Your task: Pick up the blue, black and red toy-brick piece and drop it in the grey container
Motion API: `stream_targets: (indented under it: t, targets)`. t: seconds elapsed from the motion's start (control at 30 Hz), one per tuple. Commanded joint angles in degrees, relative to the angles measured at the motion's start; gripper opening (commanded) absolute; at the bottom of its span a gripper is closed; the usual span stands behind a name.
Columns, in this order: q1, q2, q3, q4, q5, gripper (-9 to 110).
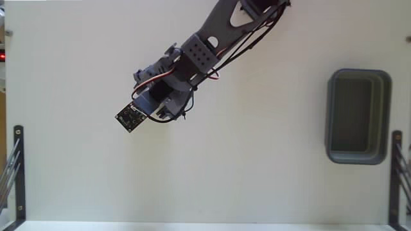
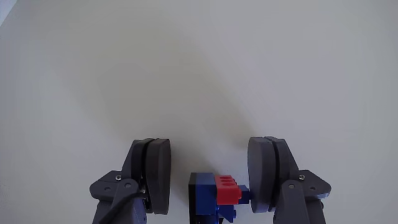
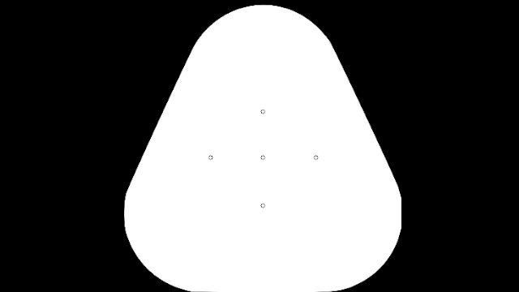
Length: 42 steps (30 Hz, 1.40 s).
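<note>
The gripper [image 2: 210,177] stands released around the toy-brick piece [image 2: 214,194], which touches the wrist view's right finger [image 2: 268,174]; closing off-centre could twist it free, well apart from the grey container [image 1: 358,117].

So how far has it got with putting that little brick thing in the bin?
Early on. In the wrist view the gripper is open with the brick piece sitting between its fingers, touching or nearly touching the right one, not clamped. So the approach looks done and grasping is in hand. Left: closing, lifting and carrying it to the grey container, far right in the fixed view; nothing shows inside it.
</note>
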Motion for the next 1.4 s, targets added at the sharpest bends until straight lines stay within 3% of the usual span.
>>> stream_targets:
  t: [0.0, 1.37]
  targets:
    - [1.25, 1.80, 0.36, -1.29, 0.26, 73]
    - [1.25, 1.80, 0.36, -1.29, 0.26, 61]
